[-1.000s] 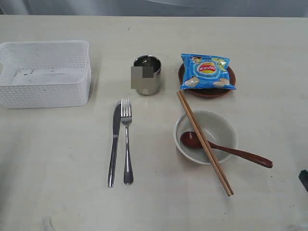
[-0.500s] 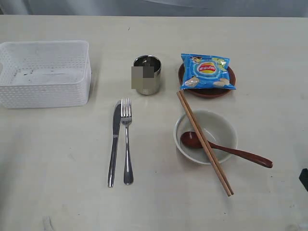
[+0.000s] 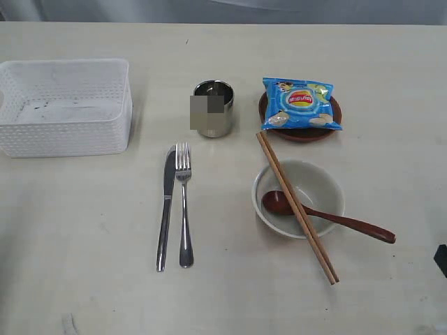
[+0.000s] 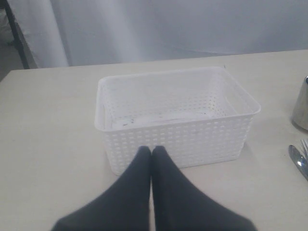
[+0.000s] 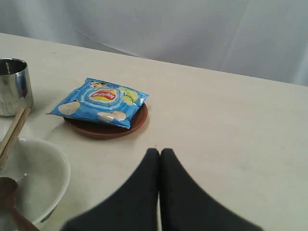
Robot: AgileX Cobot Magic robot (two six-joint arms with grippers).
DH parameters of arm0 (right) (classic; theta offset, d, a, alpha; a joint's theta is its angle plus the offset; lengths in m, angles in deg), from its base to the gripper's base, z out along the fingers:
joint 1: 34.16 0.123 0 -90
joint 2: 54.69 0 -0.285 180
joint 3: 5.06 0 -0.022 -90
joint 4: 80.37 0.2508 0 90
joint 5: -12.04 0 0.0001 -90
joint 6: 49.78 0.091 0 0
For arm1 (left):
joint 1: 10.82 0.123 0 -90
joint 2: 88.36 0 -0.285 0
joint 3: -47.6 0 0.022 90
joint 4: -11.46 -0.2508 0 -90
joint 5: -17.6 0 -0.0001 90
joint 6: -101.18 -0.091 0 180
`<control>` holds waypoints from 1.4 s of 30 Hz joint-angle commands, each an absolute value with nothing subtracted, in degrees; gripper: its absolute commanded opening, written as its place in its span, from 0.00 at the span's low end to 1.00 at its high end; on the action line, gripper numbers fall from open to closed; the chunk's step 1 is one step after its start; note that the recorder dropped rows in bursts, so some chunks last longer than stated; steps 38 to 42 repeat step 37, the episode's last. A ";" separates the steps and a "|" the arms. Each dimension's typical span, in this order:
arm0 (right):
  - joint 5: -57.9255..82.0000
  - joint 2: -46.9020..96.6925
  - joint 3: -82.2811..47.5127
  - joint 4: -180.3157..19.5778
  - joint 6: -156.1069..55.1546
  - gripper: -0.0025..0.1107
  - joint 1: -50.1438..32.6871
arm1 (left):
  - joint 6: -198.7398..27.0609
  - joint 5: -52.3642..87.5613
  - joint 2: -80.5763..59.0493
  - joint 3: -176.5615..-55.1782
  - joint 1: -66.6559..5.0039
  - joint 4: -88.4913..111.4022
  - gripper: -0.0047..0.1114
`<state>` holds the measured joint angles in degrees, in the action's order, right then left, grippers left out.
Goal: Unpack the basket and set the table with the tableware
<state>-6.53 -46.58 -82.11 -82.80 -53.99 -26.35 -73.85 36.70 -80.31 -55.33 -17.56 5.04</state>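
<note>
The white basket (image 3: 64, 106) (image 4: 175, 115) stands empty at the table's (image 3: 84, 244) left. A steel knife (image 3: 165, 207) and fork (image 3: 184, 202) lie side by side in the middle. Behind them stands the steel cup (image 3: 214, 108). A cream bowl (image 3: 300, 199) holds a red-brown spoon (image 3: 325, 216), with wooden chopsticks (image 3: 297, 207) across its rim. A blue chip bag (image 3: 302, 105) lies on the brown plate (image 3: 300, 132). My left gripper (image 4: 151, 150) is shut and empty, high over the table and well short of the basket. My right gripper (image 5: 160, 152) is shut and empty, high over the table and far from the plate (image 5: 107, 129).
A dark part of the right arm (image 3: 441, 259) shows at the exterior view's right edge. A pale curtain (image 5: 192, 29) hangs behind the table's far edge. The cup (image 5: 13, 86) and bowl (image 5: 31, 178) sit beside the right gripper's view.
</note>
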 commanded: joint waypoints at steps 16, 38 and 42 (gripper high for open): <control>-6.31 -46.90 -82.28 -83.22 -52.48 0.02 -26.68 | -73.93 36.28 -80.58 -55.18 -17.34 5.66 0.04; -6.31 -46.90 -82.28 -83.22 -51.86 0.02 -26.68 | -73.93 36.28 -80.58 -55.18 -17.34 5.66 0.04; -6.31 -46.90 -82.28 -83.22 -51.86 0.02 -26.68 | -73.93 36.28 -80.58 -55.18 -17.34 5.66 0.04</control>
